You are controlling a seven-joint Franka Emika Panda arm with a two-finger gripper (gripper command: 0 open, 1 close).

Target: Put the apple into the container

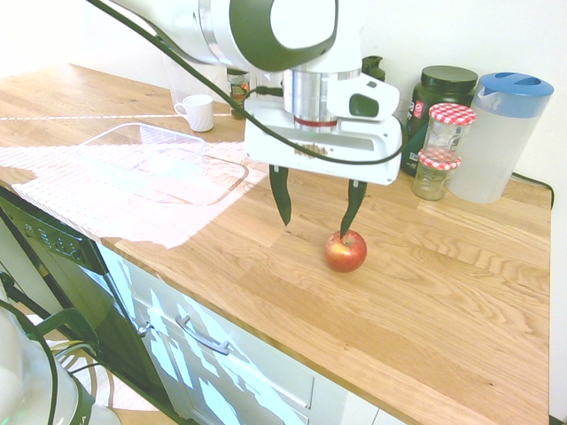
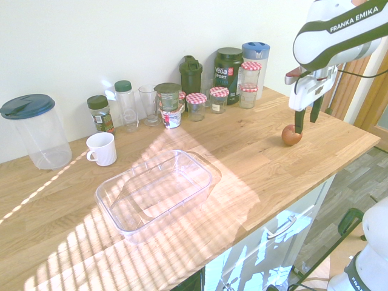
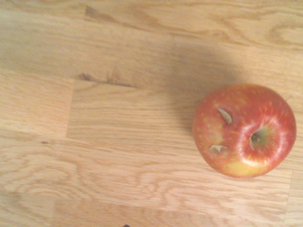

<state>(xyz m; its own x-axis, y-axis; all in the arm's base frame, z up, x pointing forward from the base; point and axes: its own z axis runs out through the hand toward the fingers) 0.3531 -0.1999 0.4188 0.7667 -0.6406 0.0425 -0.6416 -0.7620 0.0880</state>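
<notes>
The tool [image 1: 317,215] hangs over the wooden counter [image 1: 443,292] with its two dark fingers spread wide and holding nothing — one fingertip sits just above the apple [image 1: 345,251], the other out to the side over bare wood. The apple rests upright on the counter about midway from front to back, stem hollow up, with two small nicks in its red skin in the wrist view. Farther off, well apart from the apple, the clear plastic container [image 2: 154,193] lies in striped sunlight — behind it a white mug [image 2: 101,148] and a row of jars along the wall.
</notes>
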